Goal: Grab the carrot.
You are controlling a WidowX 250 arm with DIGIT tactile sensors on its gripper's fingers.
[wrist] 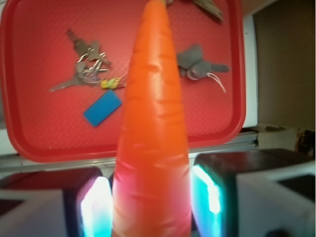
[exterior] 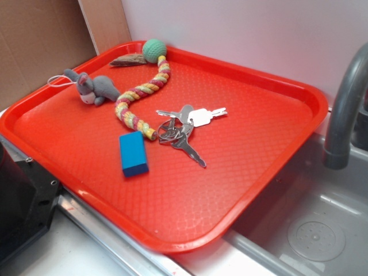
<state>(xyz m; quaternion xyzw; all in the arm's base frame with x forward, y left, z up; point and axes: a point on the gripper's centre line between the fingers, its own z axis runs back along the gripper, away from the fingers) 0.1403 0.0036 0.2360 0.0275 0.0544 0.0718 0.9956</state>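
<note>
The pincer (wrist: 150, 207) grips one glossy orange plastic carrot (wrist: 150, 128). On the red plastic tray (exterior: 276, 149): one blue rectangular block (exterior: 133, 154), one bunch of metal keys (exterior: 184, 129), one grey plush toy (exterior: 92, 87), one braided rope toy (exterior: 144, 89). No legible writing.

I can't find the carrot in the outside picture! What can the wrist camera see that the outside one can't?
Only the wrist view shows the carrot, held between the claw fingers, pointing away. Only the exterior view shows the grey faucet, the sink and the rope toy's green ball. Both show the red tray, keys, blue block and grey plush animal.
</note>
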